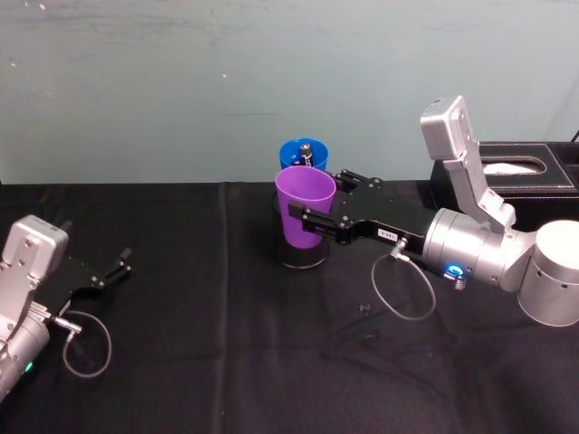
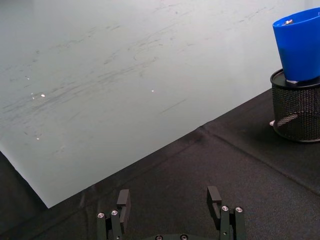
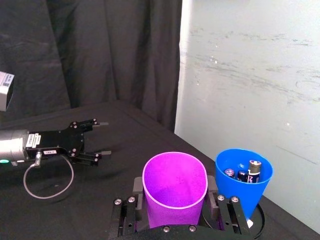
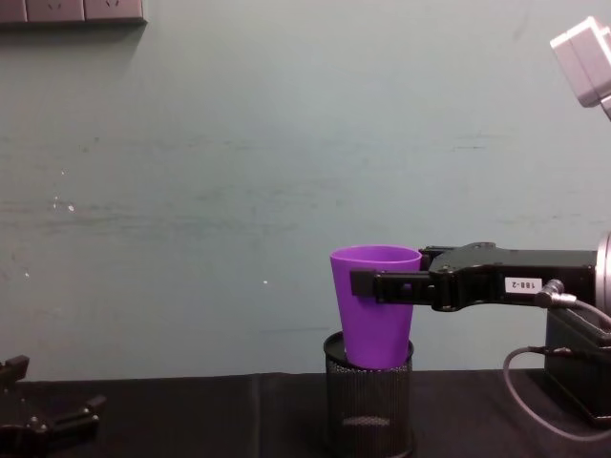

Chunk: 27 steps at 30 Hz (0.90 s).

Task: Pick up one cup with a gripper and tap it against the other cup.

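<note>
The right end effector [image 1: 315,193] is gripping the plain purple cup [image 4: 380,324], tapered and upright, at the black mesh holder [image 4: 368,410] near the bench's [image 1: 226,362] rear edge. The blue cup [image 1: 303,154] is sitting just behind. The left end effector [image 1: 116,269] is resting wide apart by the left edge.

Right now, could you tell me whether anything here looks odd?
Yes: the blue cup holds several batteries, which could rattle or jump out when tapped. The right gripper is shut on the purple cup just beside it; nothing looks spilled or tipped. The left gripper sits open, far left.
</note>
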Available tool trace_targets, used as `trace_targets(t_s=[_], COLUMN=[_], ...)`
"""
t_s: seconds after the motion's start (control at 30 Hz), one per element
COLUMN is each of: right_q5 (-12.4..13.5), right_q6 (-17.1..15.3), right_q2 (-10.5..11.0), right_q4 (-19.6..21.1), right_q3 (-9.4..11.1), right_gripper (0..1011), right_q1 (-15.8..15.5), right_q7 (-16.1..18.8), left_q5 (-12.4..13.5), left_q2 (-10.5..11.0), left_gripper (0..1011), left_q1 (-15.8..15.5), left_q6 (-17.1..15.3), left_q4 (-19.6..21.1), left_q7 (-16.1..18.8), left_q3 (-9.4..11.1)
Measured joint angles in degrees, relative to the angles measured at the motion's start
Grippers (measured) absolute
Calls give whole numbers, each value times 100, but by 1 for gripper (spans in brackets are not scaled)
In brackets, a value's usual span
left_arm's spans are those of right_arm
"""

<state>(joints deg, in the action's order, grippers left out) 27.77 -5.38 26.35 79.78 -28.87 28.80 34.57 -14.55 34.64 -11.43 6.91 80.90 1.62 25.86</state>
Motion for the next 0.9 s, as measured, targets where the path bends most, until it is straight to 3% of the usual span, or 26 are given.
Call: trace_targets(t_s=[0.9], right_q5=[0], right_q6=[0], right_q2=[0], right_q4=[0], right_q3=[0], right_gripper=[723], right_q1=[0], right_q7=[0], left_q5=[0], left_q2=[0], left_gripper=[1000], left_q1=[0], left_q6=[0], left_q4=[0], left_q7=[0], left_q3=[0])
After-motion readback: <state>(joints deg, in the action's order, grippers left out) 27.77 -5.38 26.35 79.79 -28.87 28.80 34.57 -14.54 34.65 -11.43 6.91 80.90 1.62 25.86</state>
